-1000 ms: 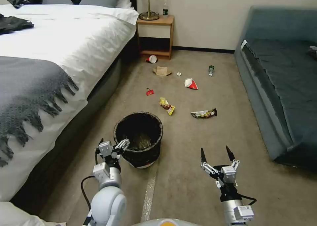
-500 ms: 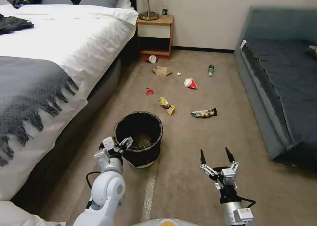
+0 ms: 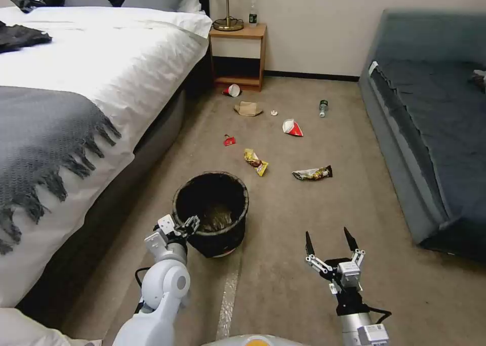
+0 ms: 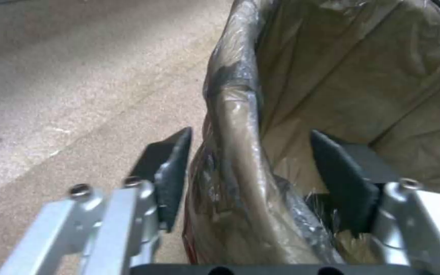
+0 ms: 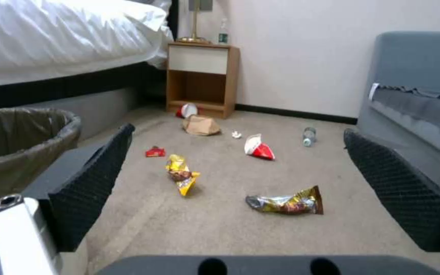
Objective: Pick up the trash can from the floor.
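Fingers (image 4: 172,179) astride rim, trash can (image 3: 217,234) upright, left gripper (image 4: 250,172)

Black-lined trash can (image 3: 210,212), white at its base, its rim between the left gripper's fingers; beige-tan floor (image 3: 283,265) with a pale streak. Beyond the black-fingered right gripper (image 3: 328,242): red-and-white cup (image 3: 292,128), yellow wrapper (image 3: 255,162).

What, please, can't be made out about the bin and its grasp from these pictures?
- Head view: the bin's near rim is hidden behind the left end effector.
- Left wrist view: the rim sits between open pads with gaps visible; the bin's base and floor contact are cut off.
- Head view: what lies at the bin's bottom is too dark to identify.
- Right end effector hovers open, apart from the bin.
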